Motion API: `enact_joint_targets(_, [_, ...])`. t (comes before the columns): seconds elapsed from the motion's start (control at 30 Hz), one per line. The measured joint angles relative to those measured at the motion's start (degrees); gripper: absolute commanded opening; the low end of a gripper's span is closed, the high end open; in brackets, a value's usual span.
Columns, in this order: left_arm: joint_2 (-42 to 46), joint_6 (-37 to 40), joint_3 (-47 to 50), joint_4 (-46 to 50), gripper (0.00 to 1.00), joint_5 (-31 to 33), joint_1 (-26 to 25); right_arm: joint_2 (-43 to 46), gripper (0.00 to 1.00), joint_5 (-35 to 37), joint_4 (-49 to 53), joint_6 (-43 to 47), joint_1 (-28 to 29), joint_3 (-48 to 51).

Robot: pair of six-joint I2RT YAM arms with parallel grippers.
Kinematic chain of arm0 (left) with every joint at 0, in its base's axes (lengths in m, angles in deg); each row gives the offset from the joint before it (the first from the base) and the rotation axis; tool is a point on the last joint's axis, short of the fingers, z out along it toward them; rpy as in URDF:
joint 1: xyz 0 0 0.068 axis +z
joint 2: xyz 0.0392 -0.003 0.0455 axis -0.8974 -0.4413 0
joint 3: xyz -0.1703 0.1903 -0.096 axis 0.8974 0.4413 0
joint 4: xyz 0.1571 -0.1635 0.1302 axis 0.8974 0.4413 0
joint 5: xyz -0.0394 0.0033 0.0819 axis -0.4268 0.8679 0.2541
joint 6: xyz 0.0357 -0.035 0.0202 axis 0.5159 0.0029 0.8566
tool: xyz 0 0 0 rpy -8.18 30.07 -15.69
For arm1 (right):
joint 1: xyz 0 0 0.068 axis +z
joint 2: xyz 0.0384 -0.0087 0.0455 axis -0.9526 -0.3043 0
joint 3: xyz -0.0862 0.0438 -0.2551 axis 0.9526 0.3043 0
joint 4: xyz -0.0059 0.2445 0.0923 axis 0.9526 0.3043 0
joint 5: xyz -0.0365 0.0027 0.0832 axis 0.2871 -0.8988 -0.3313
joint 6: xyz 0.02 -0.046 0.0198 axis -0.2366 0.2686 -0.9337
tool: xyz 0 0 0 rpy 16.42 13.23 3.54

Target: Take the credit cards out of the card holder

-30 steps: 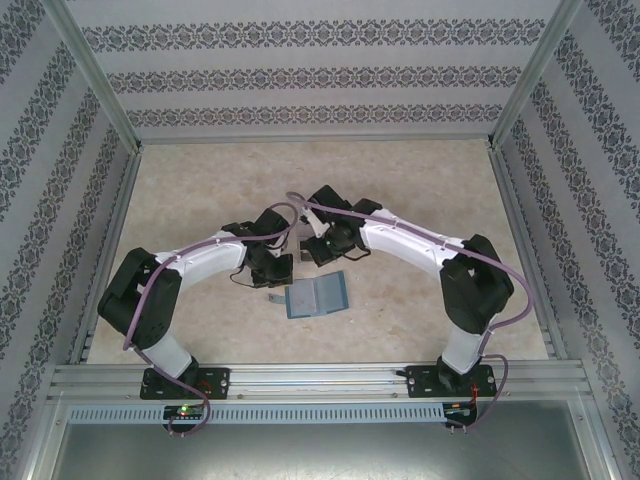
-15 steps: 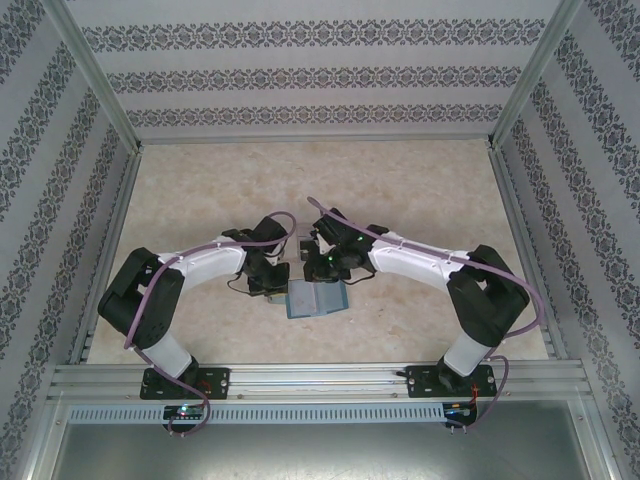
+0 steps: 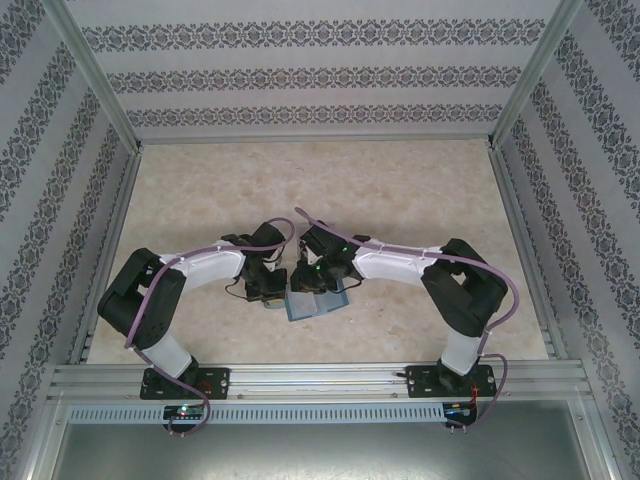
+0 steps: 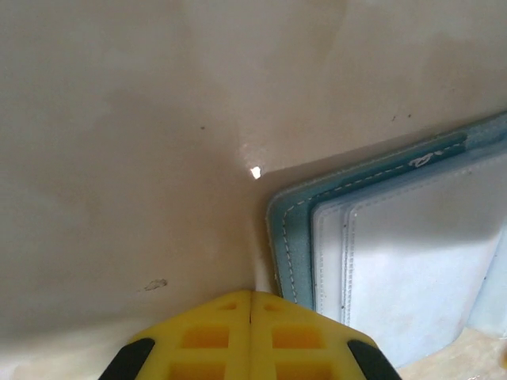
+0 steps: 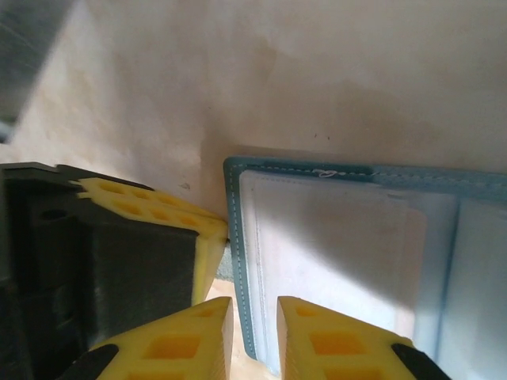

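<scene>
Teal card holder (image 5: 356, 261) lies open; left gripper (image 4: 251, 295), pinched closed, butts its edge, probably bracing it for the slightly parted right gripper (image 5: 253, 307).

The far half of the table (image 3: 330, 180) is bare and free for passage up to the patterned walls (image 3: 320, 75). Towards the front rail (image 3: 320, 372), both arms converge over the card holder (image 3: 320, 305). The left gripper (image 3: 268, 292), tips pressed together, sits just beside the holder's left edge. The right gripper (image 3: 313, 284), tips slightly parted, covers its far-left corner. The holder's near and right edges are unobstructed.
</scene>
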Motion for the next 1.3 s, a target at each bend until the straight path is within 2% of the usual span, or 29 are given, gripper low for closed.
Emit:
enact_joint_targets(0.17, [0.33, 0.00, 0.39, -0.48, 0.03, 0.00, 0.00, -2.99, 0.29, -0.81, -0.57, -0.85, 0.68, 0.00])
enact_joint_targets(0.37, [0.44, 0.00, 0.55, -0.66, 0.03, 0.00, 0.00, -3.23, 0.39, 0.55, 1.46, -0.39, 1.05, -1.31])
enact_joint_targets(0.83, [0.50, -0.02, 0.55, -0.66, 0.03, -0.02, 0.00, -4.50, 0.54, 16.98, 20.28, 5.73, 4.52, -9.62])
enact_joint_targets(1.3, [0.52, -0.02, 0.55, -0.66, 0.03, 0.00, 0.00, -4.98, 0.58, 29.62, 32.89, 7.17, 6.12, -13.79])
